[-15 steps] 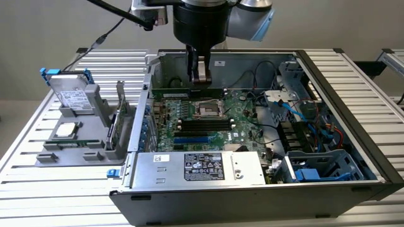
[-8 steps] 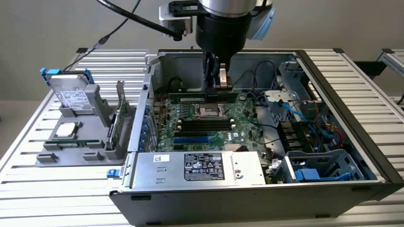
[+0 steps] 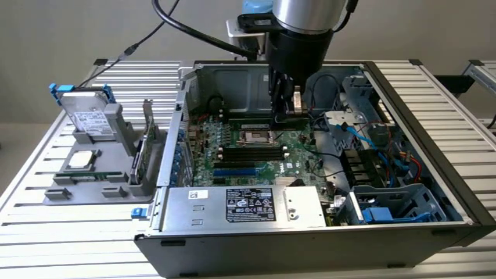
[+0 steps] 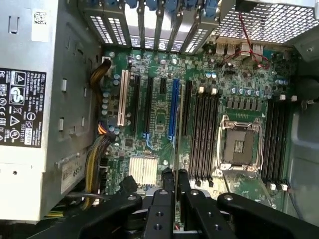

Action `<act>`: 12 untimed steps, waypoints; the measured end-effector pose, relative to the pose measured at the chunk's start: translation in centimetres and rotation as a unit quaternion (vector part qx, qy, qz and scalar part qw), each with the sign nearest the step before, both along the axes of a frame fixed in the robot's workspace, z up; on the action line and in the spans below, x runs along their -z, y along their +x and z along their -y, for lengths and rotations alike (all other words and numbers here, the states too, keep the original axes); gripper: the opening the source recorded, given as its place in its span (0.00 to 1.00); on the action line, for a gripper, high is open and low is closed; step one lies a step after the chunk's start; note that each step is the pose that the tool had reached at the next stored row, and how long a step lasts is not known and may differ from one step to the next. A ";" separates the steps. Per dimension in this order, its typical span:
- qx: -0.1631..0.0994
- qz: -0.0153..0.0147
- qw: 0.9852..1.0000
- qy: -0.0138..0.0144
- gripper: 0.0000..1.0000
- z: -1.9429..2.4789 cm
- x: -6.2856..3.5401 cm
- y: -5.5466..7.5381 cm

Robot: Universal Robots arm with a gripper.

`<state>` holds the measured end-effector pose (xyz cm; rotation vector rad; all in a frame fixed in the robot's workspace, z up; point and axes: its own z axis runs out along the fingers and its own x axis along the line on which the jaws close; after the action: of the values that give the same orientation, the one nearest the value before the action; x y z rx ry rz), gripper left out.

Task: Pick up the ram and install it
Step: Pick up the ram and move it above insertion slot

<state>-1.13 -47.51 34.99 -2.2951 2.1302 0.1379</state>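
Note:
My gripper (image 3: 285, 115) reaches down into the open computer case (image 3: 434, 174), over the far part of the motherboard (image 3: 268, 154). It is shut on the ram (image 3: 256, 123), a thin dark-green stick with black chips that hangs level just above the board. The wrist view catches the ram (image 4: 178, 124) edge-on, running out from between the black fingers (image 4: 164, 196). Beside it lie a bank of black memory slots (image 4: 204, 134) and the CPU socket (image 4: 239, 144), with a second bank of memory slots (image 4: 276, 139) past the socket.
A grey power supply (image 3: 244, 204) fills the case's near side. Blue cables (image 3: 364, 136) and a drive cage (image 3: 387, 203) crowd the exterior view's right. Outside the case on the exterior view's left, a grey fixture (image 3: 85, 186) holds a hard drive (image 3: 89, 119) and an expansion card (image 3: 147, 145).

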 end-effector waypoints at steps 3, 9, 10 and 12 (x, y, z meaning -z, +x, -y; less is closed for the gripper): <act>0.000 -0.001 1.000 0.000 0.14 -0.61 0.54 0.1; 0.001 -0.004 1.000 0.000 0.14 -1.89 1.75 0.1; 0.001 -0.005 1.000 0.000 0.14 -2.09 1.92 0.1; 0.001 -0.006 1.000 0.000 0.14 -2.56 2.24 0.1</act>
<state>-0.99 -44.94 32.75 -2.2990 2.1374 0.1523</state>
